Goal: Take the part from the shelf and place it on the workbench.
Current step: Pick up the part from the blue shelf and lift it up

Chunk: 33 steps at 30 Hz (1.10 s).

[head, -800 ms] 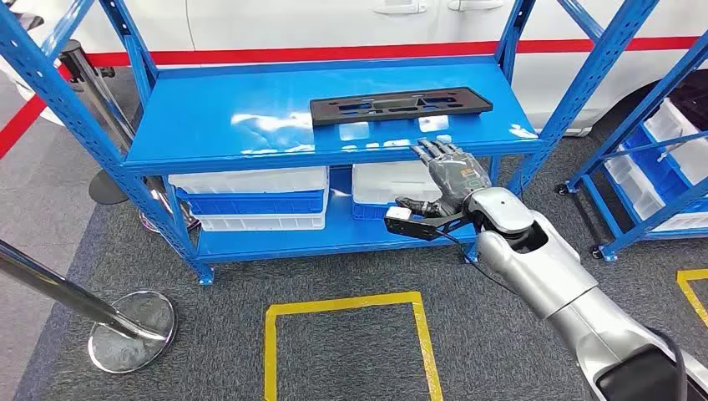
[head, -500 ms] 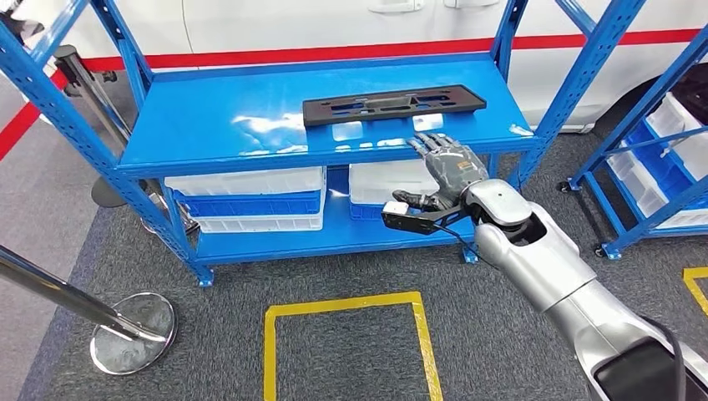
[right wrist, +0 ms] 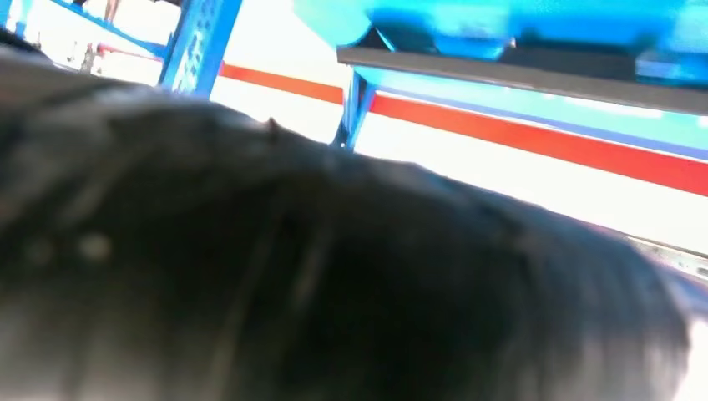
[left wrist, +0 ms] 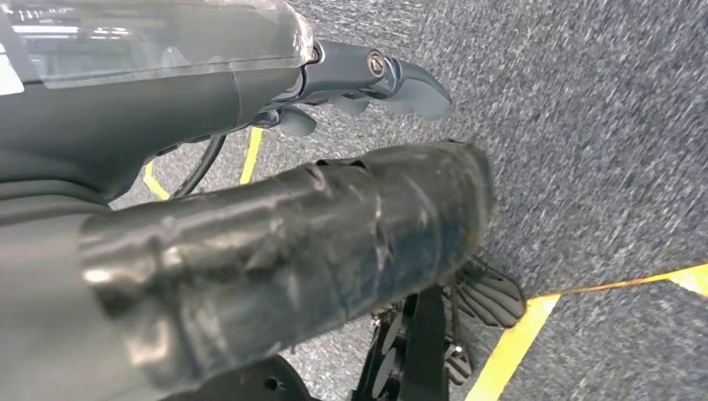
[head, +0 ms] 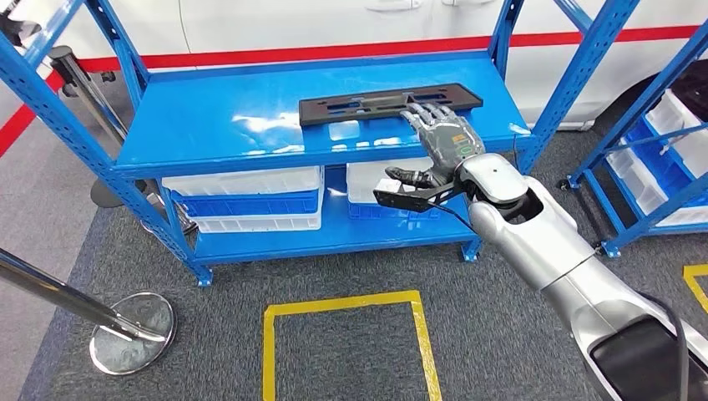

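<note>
Part (head: 390, 104) is what we see first on the top board of the blue shelf (head: 217, 125): a long, flat black plate with slots, lying across the board toward its far right side, its length running left to right. Going from the left of the head view, we pass a chrome post on a round base (head: 132, 330) standing on the grey carpet, then a yellow taped square (head: 346, 305) on the floor in front of the shelf. On the lower board we see white and blue bins (head: 244, 199) side by side.

Further right our right hand (head: 441, 138) reaches over the front edge of the top board. Its fingers (head: 422, 114) are spread and stretched forward, palm down, and their tips lie at the near edge of the part, toward its right half; we cannot tell whether they touch it or sit just above it. The thumb points off to the left, below the board's edge. Nothing is held.

Our left hand (left wrist: 367, 79) hangs over the carpet, holding nothing, though we cannot tell how its fingers are set
</note>
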{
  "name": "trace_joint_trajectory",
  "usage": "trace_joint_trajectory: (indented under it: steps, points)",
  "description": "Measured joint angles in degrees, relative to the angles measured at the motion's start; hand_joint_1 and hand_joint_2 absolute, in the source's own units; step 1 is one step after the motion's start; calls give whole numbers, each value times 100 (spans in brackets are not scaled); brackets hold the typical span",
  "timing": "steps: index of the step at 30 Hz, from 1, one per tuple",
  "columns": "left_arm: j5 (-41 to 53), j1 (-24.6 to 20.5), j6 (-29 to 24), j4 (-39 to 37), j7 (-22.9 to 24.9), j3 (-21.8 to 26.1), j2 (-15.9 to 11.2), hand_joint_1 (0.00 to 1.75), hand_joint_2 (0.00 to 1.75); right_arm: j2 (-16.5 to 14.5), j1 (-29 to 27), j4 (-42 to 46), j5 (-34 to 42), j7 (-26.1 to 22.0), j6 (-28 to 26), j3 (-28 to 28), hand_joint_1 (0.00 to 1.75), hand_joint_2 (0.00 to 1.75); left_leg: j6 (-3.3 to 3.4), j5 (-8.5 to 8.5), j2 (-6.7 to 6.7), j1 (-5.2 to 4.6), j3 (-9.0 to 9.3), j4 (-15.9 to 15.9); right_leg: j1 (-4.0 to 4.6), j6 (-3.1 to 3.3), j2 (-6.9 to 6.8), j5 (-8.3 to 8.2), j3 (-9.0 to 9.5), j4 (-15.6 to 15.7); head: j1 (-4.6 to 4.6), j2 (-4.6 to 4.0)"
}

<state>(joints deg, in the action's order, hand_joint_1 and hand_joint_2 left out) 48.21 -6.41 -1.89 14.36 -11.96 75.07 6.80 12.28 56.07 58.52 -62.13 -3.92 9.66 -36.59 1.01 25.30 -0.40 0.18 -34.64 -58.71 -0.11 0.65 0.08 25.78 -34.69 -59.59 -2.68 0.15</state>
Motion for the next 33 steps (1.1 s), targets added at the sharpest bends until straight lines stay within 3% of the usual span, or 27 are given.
trace_joint_trajectory:
  steps: [3, 6, 7, 8, 9, 11, 13, 15, 18, 21, 22, 23, 24, 25, 27, 28, 33]
  points:
    - [-28, 4, 3, 0, -11, 7, -7, 0, 0, -1, 25, 22, 0, 3, -7, 0, 0, 0, 89, -44, 11, 46, 80, 114, -3, -88, -3, 129, -69, -172, 7, -1]
    - [-30, -1, 1, 0, -13, 11, -7, 0, 0, 1, 23, 22, -4, 4, -11, 0, 0, 0, 146, -40, 18, 55, 121, 148, -29, -138, -1, 569, -587, -1177, 15, -1]
    - [-27, -4, -5, 0, -6, 12, -7, 0, 0, 2, 4, 17, -5, 4, -11, 0, 0, 0, 151, -28, 14, 55, 128, 142, -44, -153, -2, 631, -755, -1460, 15, 0]
    - [-22, -4, -16, 0, 11, 12, -7, 0, 0, 2, -13, 11, -5, 5, -12, 0, 0, 0, 150, -11, 9, 55, 138, 132, -60, -166, -4, 580, -835, -1550, 15, -1]
    - [-13, -2, -30, 0, 37, 13, -7, 0, 0, 2, -23, 7, -5, 8, -14, -1, 0, 0, 140, 13, 3, 56, 157, 116, -75, -173, -5, 425, -807, -1425, 15, -1]
    - [14, 10, -55, 0, 96, 14, -7, 0, 0, 0, -28, 3, -10, 14, -20, -1, 0, 0, 107, 84, -4, 55, 201, 71, -94, -164, -9, -5, -508, -726, 14, -1]
    - [33, 11, -71, 0, 120, 16, -9, 0, 0, -3, -33, 2, -15, 19, -28, -1, 0, 0, 52, 144, -7, 40, 198, 17, -76, -133, -9, -179, -249, -175, 13, -1]
    - [37, 3, -88, 0, 119, 16, -13, 0, 0, -5, -52, 4, -15, 22, -39, -2, 0, 0, -5, 162, -7, 30, 177, 7, -40, -92, -6, -136, -201, -63, 11, -1]
    - [27, -4, -92, -1, 118, 16, -14, 0, 0, -3, -66, 14, -7, 21, -49, -2, 0, 0, -88, 290, 6, 47, 127, -143, -70, 11, -12, -131, -141, 4, 11, 0]
    - [-5, -1, -85, -3, 119, 17, -17, 0, 0, -23, -66, 9, -1, 8, -52, -2, 0, 0, -151, 706, 14, 61, -348, -1103, -77, 91, -14, -102, -79, 31, 8, 0]
    - [-11, -1, -86, -3, 119, 19, -20, 0, 0, -34, -76, 3, -1, 3, -52, -2, 0, 0, -165, 784, 15, 63, -540, -1416, -72, 99, -12, -90, -69, 28, 8, 0]
    - [-12, -1, -86, -2, 120, 20, -21, 0, 0, -44, -87, -3, -1, 3, -52, -2, 0, 0, -171, 757, 15, 63, -656, -1555, -70, 102, -10, -75, -56, 25, 9, -1]
    - [-12, 0, -86, -3, 122, 21, -21, 0, 0, -51, -93, -8, -1, 3, -53, -2, 0, 0, -169, 623, 15, 63, -670, -1483, -69, 99, -8, -58, -39, 19, 8, -1]
    - [-12, 1, -86, -3, 124, 23, -20, 0, 0, -56, -95, -11, -1, 3, -54, -2, 0, 0, -158, 403, 16, 63, -576, -1203, -69, 91, -7, -38, -15, 13, 8, -1]
    - [-12, 2, -86, -3, 127, 25, -21, 0, 0, -62, -90, -12, -1, 3, -56, -2, 0, 0, -118, 18, 17, 52, -264, -447, -57, 57, -5, 7, 26, -3, 9, 0]
    - [-12, -1, -86, -3, 127, 26, -21, 0, 0, -64, -85, -13, -1, 3, -56, -2, 0, 0, -93, -67, 14, 41, -148, -191, -48, 35, -5, 20, 31, -8, 9, 0]
    - [-12, -7, -86, -3, 127, 28, -20, 0, 0, -64, -69, -21, -1, 3, -60, -2, 0, 0, 44, -83, 6, 51, -20, 44, -34, -99, -6, 106, 10, -79, 13, -1]
